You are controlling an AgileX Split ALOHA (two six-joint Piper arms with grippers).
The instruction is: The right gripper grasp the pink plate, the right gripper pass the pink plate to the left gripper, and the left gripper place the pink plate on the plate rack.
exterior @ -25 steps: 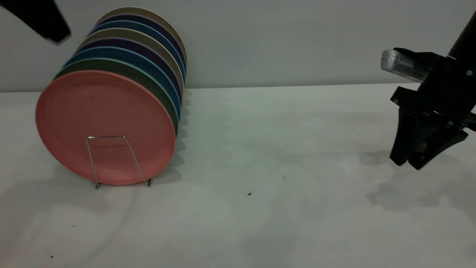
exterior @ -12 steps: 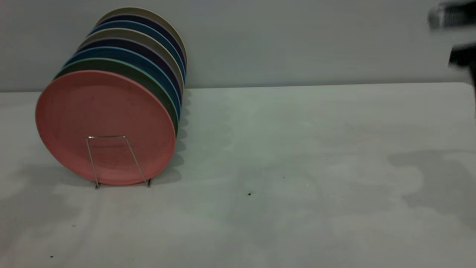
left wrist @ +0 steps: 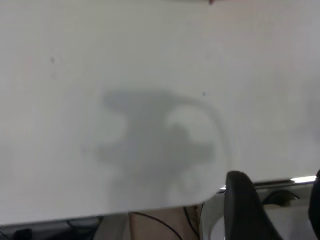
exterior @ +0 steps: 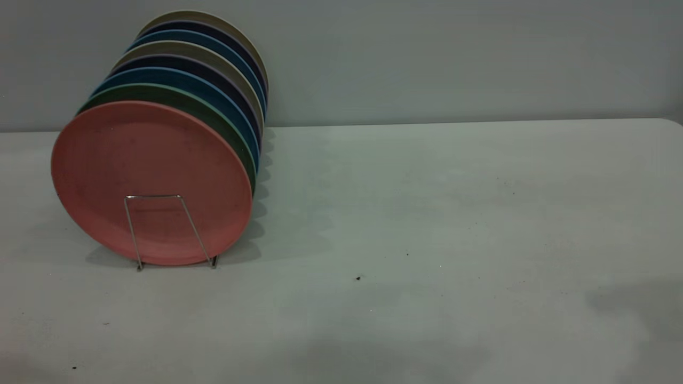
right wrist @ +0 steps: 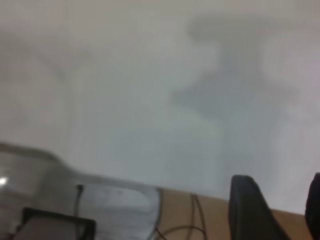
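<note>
R gripper point(right wrist: 275, 210) gone from exterior view since 1 s ago; both grippers' jaws spread. Pink plate point(exterior: 151, 181) upright, frontmost in plate rack point(exterior: 168, 230) w/ other plates point(exterior: 213, 90).

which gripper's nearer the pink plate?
Likely left: the pink plate stands on the left arm's side; left gripper and right gripper hang open over table edges, outside exterior view.

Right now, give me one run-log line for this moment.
pink plate: upright, frontmost in plate rack | left gripper: open, empty, over table edge | right gripper: open, empty, over table edge | status: placement looks done
</note>
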